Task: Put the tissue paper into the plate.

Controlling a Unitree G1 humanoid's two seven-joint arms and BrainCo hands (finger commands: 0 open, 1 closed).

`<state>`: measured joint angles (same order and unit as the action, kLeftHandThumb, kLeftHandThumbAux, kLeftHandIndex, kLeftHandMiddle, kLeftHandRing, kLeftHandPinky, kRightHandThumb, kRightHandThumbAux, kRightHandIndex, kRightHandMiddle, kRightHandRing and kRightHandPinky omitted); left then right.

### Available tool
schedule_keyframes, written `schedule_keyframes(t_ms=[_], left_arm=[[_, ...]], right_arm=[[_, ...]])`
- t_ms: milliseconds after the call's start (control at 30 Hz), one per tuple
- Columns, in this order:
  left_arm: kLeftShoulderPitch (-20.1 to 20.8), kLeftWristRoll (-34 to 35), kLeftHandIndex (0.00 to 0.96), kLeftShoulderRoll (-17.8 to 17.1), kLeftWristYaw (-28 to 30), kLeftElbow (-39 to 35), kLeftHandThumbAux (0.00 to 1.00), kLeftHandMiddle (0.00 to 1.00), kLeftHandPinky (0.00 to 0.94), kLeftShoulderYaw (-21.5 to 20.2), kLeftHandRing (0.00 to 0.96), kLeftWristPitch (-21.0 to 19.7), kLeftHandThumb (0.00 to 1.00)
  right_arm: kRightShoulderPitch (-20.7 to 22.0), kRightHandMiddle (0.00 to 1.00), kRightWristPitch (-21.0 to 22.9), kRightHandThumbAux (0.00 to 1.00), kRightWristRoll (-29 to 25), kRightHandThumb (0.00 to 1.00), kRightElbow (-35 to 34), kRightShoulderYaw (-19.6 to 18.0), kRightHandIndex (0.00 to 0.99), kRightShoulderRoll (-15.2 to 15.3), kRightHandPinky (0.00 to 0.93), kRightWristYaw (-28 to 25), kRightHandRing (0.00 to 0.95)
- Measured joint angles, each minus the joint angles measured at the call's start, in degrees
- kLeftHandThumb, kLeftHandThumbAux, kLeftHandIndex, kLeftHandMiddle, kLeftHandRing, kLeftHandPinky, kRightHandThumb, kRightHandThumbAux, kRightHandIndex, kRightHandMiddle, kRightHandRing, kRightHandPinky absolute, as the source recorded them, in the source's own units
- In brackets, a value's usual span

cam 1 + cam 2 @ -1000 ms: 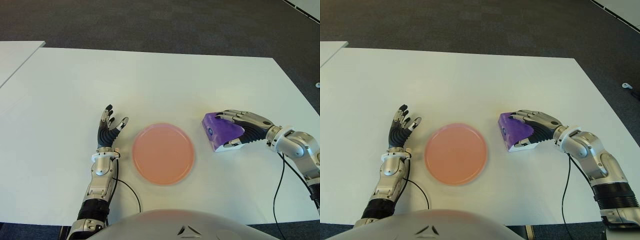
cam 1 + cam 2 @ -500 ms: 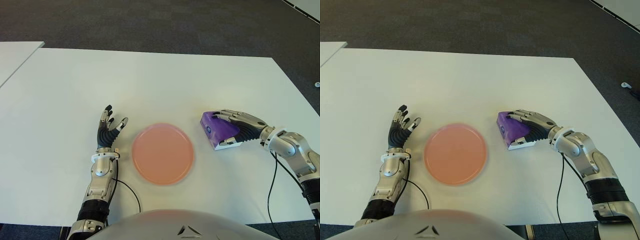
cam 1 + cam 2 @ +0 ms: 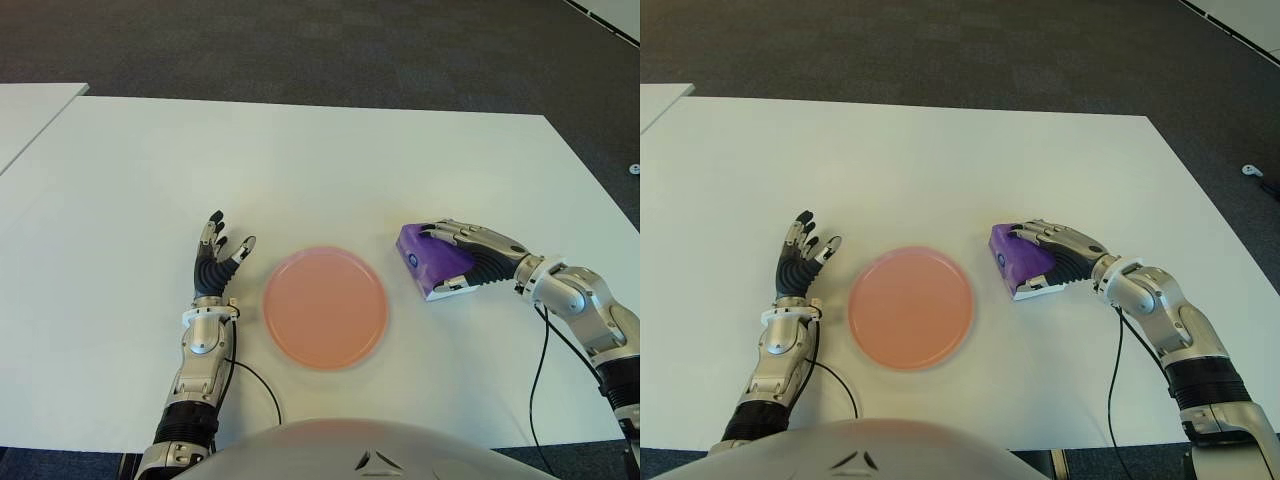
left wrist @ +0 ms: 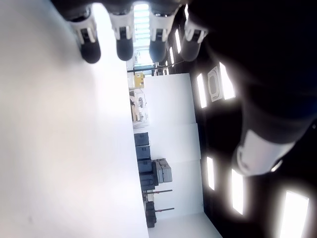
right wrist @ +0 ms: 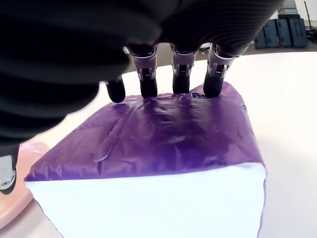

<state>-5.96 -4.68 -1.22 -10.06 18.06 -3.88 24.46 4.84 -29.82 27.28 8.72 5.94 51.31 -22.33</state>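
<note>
The tissue paper (image 3: 428, 259) is a purple plastic pack with a white end, lying on the white table (image 3: 300, 160) just right of the pink plate (image 3: 325, 307). My right hand (image 3: 478, 256) lies over the pack. Its fingers (image 5: 181, 74) reach down onto the purple top (image 5: 163, 134), and the thumb is hidden. A narrow strip of table separates the pack from the plate's rim. The plate holds nothing. My left hand (image 3: 216, 258) shows left of the plate, fingers spread, holding nothing.
A second white table's corner (image 3: 30, 110) shows at the far left. Dark carpet (image 3: 300, 50) lies beyond the table's back edge. A black cable (image 3: 545, 360) trails from my right wrist across the table.
My right hand and the tissue pack have slid a little to the left, closer to the plate. The left hand has not moved.
</note>
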Motion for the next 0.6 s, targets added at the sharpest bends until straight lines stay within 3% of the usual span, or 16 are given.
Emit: schedule_keyframes(t_ms=[600], left_arm=[[-0.5,0.2,0.0,-0.1,0.0,-0.1,0.637,0.0,0.0,-0.3,0.0,-0.5,0.0]], right_arm=[[-2.0,0.0,-3.3,0.423,1.5,0.05,0.6,0.6,0.0,0.2,0.0,3.5,0.0]])
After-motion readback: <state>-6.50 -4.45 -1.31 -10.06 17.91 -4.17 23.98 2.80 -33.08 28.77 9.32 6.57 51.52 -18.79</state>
